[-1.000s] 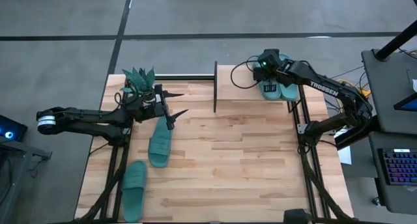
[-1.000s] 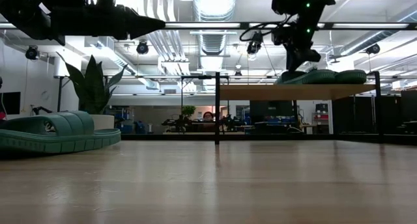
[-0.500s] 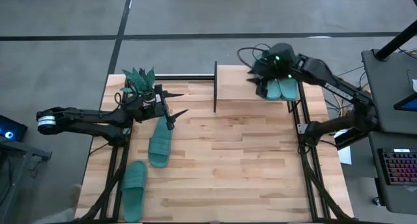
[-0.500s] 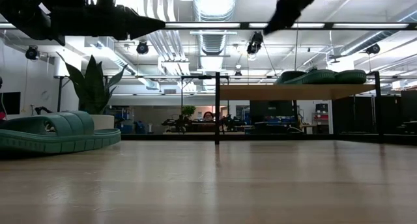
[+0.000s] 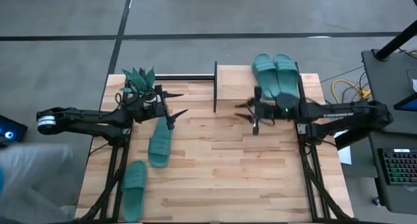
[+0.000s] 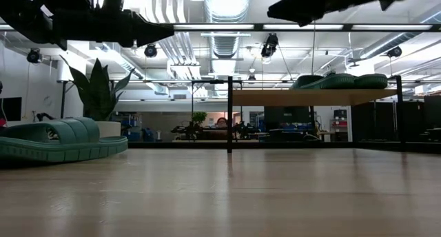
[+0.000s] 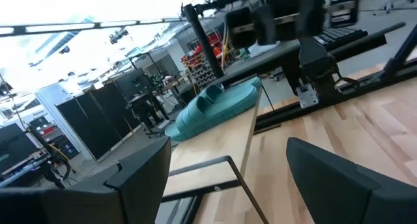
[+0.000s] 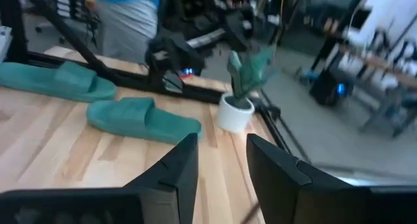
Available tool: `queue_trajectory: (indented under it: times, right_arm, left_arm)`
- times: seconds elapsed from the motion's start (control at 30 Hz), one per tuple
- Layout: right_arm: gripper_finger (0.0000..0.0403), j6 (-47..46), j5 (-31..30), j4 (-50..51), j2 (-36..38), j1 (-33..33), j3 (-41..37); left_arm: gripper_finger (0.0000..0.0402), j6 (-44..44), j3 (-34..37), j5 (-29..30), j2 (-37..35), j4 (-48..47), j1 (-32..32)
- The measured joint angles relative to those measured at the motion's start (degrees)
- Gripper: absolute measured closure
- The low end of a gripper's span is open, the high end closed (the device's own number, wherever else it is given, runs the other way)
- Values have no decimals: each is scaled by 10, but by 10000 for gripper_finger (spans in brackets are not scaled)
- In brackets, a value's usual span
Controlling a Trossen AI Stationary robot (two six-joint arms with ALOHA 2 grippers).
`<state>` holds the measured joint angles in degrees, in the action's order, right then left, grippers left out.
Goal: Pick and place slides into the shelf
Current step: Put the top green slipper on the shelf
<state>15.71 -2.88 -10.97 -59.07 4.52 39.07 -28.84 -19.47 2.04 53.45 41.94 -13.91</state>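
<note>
On the near left part of the tabletop (image 5: 228, 178) lies one teal slide (image 5: 134, 190), alone at the edge. Just beyond it a second teal slide (image 5: 159, 141) lies lengthwise, its far end just beside the left pincer (image 5: 176, 112). That pincer hangs above the tabletop with its fingers spread wide and nothing between them. Across the tabletop, the right pincer (image 5: 247, 111) hangs in the air over the bare wood in front of the shelf (image 5: 238, 77), pointing toward the left arm. Its fingers stand a little apart and hold nothing. Farther back on the left, a small spiky green plant (image 5: 138, 79) in a white pot stands at the tabletop's far corner. On the far right, the last two teal slides (image 5: 277, 71) lie side by side, touching, on the right part of the shelf's light-wood top board.
</note>
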Motion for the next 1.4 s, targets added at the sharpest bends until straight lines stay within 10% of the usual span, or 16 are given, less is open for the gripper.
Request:
queue_trajectory:
  times: [0.43, 0.93, 1.4]
  right_arm:
    - [282, 113, -48, -225, -50, -80, -124]
    - [282, 141, -47, -223, -68, -80, -115]
    - [282, 150, -47, -223, -68, -79, -115]
  left_arm:
    - [114, 116, -27, -22, 1, -87, 0]
    - [114, 255, -217, -75, 36, -670, 0]
    - [114, 300, -220, -252, 127, -881, 1]
